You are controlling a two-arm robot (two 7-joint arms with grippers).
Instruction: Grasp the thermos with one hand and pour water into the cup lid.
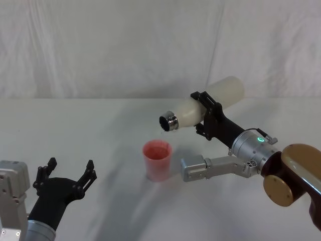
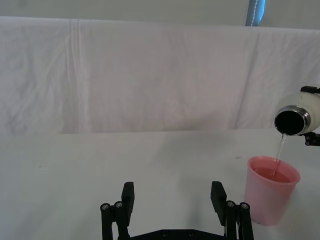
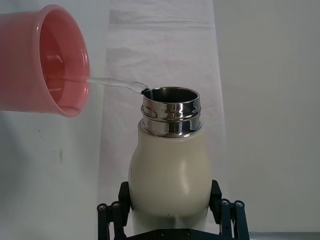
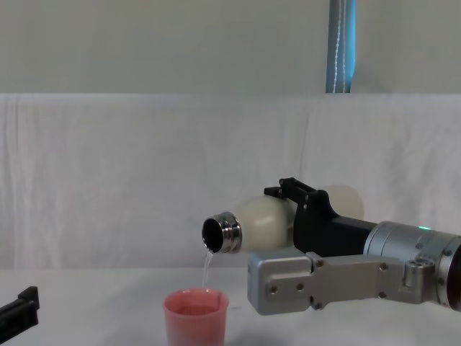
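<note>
Cream-white thermos [image 1: 210,106] held aloft over the worktop [image 1: 100,125], tipped close to horizontal, steel neck lowest and pointing toward the robot's left. Right end effector [image 1: 207,116] clamped round the bottle's body just behind the shoulder; in the right wrist view its black fingers [image 3: 111,212] press against either side of the cream wall. Mouth open, no cap on.

Thin stream of water [image 4: 207,268] falls from the neck's lower lip into the cup lid [image 1: 157,160], seen clearly in the chest and left wrist views. Cup lid is pink, upright on the white worktop, below and slightly left of the thermos mouth, not touching it. Water [image 2: 275,174] already pooled inside.

Left end effector [image 1: 69,175] low near the worktop's front left, fingers spread wide, gripping nothing, well apart from the cup lid.
</note>
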